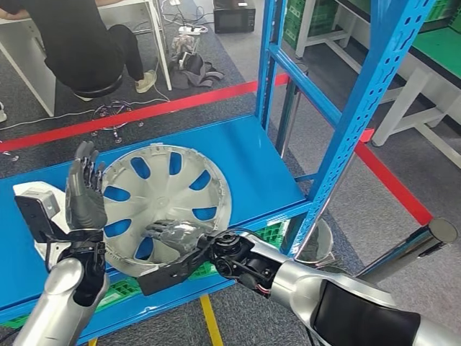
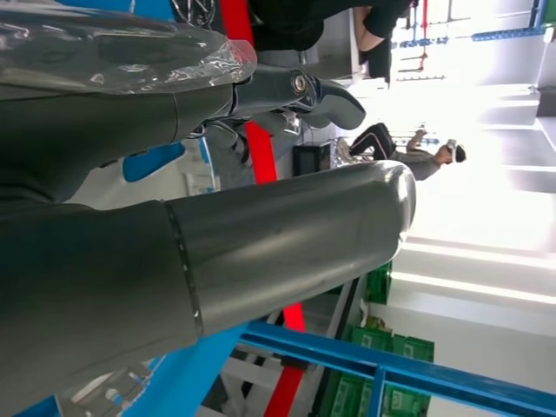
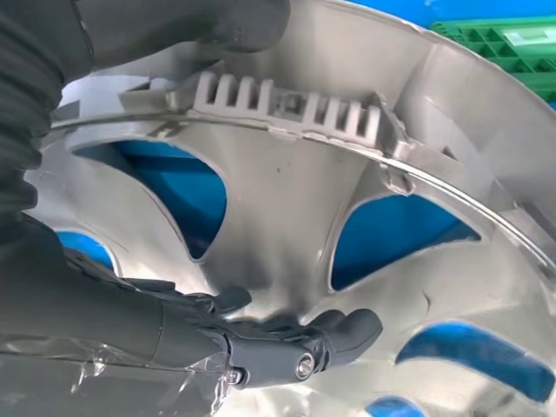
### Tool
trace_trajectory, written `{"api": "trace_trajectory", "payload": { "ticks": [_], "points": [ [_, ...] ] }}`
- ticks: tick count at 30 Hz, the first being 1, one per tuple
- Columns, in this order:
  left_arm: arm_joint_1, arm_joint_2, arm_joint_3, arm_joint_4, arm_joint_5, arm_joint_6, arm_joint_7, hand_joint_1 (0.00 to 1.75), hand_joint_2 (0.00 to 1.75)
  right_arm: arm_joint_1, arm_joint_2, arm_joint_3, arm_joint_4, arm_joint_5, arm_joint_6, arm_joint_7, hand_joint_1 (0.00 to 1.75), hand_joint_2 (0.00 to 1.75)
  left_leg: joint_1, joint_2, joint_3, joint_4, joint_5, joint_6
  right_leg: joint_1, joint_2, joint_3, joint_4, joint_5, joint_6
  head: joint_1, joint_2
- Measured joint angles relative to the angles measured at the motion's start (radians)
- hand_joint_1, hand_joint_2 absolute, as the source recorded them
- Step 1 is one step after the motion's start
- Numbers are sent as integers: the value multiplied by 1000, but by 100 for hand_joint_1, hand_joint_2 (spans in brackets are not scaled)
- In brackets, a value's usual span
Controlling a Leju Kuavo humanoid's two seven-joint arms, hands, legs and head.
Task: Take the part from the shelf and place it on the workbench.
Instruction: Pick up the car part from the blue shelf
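grey carpet floor [image 1: 348, 209] crossed by red tape lines [image 1: 136, 112], with a yellow strip [image 1: 209, 321] under the blue shelf frame [image 1: 369, 94]. a person in black [image 1: 81, 43] sits on a stool by a white table [image 1: 155, 32] (cables on the floor nearby). green crates [image 1: 310, 18] stand at the far side, and a green-topped white bench [image 1: 435, 65] stands at the far right.

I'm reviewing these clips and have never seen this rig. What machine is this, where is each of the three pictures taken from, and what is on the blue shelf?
This is a two-armed humanoid robot. The head view looks down from high on its body; the other two come from cameras at its wrists and appear turned. On the blue shelf lies a silver wheel cover with cut-out openings. The right robot hand reaches onto the cover's near edge, fingers lying on its inner face in the right wrist view; whether it grips is unclear. The left robot hand is raised beside the cover, fingers spread, holding nothing. A person sits behind the shelf.
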Motion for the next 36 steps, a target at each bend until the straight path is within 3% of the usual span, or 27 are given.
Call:
{"api": "trace_trajectory", "payload": {
  "ticks": [10, 22, 36],
  "points": [
    [0, 0, 0, 0, 0, -8, -6, 0, 0, -37, -18, 25, -1, 86, 60, -16, 0, 175, 0, -1, 2, 0, 1, 1, 0, 0, 2, 0, 0, 0, -1, 0],
    [11, 1, 0, 0, -11, -18, -5, 0, 0, -83, -44, -24, -1, -106, 143, -9, 0, 175, -2, -1, 0, 0, 3, 4, -1, 0, 1, 0, 3, 3, -1, 0],
    [27, 6, 0, 0, -27, -16, 6, 0, 0, -125, -69, -102, -26, -172, 193, 21, 0, 175, -2, -3, -5, 0, 3, 5, -2, -3, -2, 0, 3, 4, -1, 0]
  ]
}}
